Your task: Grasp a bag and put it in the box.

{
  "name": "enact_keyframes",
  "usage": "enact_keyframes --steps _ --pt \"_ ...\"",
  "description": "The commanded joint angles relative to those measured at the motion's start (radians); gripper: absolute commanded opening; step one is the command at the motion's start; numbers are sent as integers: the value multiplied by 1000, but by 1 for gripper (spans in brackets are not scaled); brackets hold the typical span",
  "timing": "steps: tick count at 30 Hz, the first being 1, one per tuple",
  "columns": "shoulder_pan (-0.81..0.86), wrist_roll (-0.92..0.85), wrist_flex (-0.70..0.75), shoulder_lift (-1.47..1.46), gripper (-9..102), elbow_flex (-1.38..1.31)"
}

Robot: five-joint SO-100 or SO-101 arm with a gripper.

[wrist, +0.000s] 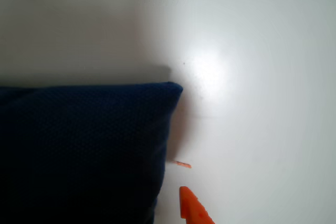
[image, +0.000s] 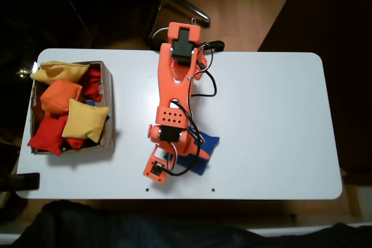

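Over the white table, the orange arm reaches down, its gripper low over one blue bag of woven, pillow-like fabric; whether the jaws are closed, I cannot tell. At the fixed view's left, the cardboard box holds two yellow bags, several red and orange.

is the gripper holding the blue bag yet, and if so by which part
Not yet: the gripper is down over the blue bag; whether its jaws are closed cannot be told.
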Motion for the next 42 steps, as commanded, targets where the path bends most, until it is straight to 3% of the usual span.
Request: enact_keyframes --steps 1,29,42 --pt "-20 6 -103 -46 97 14" --pt "-55 26 -176 48 96 146" --pt "-55 -32 -187 133 65 242"
